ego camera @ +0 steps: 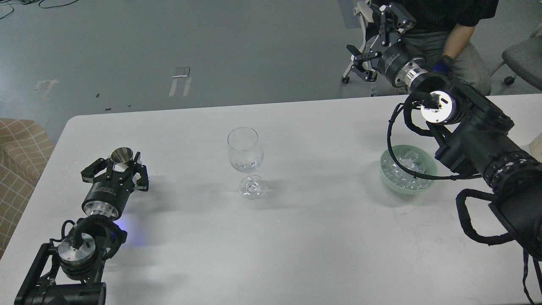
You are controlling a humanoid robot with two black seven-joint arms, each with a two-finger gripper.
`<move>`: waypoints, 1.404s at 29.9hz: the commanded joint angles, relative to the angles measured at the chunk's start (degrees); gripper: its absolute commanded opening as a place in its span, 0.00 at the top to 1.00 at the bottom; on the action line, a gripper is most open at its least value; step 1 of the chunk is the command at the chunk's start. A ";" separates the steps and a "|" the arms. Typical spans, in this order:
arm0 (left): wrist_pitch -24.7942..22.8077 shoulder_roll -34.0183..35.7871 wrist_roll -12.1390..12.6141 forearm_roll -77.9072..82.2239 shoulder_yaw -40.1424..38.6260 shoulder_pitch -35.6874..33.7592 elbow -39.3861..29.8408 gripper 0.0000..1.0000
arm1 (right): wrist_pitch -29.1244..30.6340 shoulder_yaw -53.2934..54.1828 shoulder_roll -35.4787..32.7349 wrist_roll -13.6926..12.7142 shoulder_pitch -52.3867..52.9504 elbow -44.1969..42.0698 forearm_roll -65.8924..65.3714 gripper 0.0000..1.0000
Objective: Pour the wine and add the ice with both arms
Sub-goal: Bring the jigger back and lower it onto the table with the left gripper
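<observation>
The left gripper (120,166) is sitting low on the table (317,237) at the left, its black fingers (94,166) closing around a small metal cup (122,155) that is standing upright with its open mouth showing. The left arm (76,250) is stretching back from it toward the lower left corner, a silver disc joint catching the light. The right gripper (377,42) is hanging raised beyond the far table edge, its fingers splayed apart and gripping nothing. The right arm (487,144) is running from it down to the right edge, with looped black cables drooping over a pale green bowl (386,163). The ice (404,171) is lying piled in that bowl, on the right part of the table, partly hidden by the arm and cable. A clear wine glass (245,159) is standing upright near the middle of the table, well apart from both the cup and the bowl; something clear and glossy is glinting in its bowl, but whether it is ice cannot be told. A seated person (461,38) is showing behind the right gripper, beside an office chair (360,51).
</observation>
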 commanded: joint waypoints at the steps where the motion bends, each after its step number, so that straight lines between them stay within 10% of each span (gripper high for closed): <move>1: -0.05 0.14 -0.01 0.03 0.10 0.07 0.03 0.54 | 0.01 0.07 0.00 0.05 0.03 0.05 0.03 0.00; 10: 0.21 0.14 0.08 0.47 0.19 -0.10 0.03 0.44 | 0.01 0.07 0.00 0.05 -0.06 -0.04 -0.05 0.00; 22: 0.04 1.54 1.48 0.91 0.46 -0.19 -0.76 0.03 | 0.01 0.07 -0.09 -0.04 0.12 0.05 0.03 0.00; 42: -0.58 3.74 3.86 0.82 -0.07 8.42 -8.14 0.02 | 0.01 -0.02 -0.61 -0.04 -0.15 0.57 0.03 0.00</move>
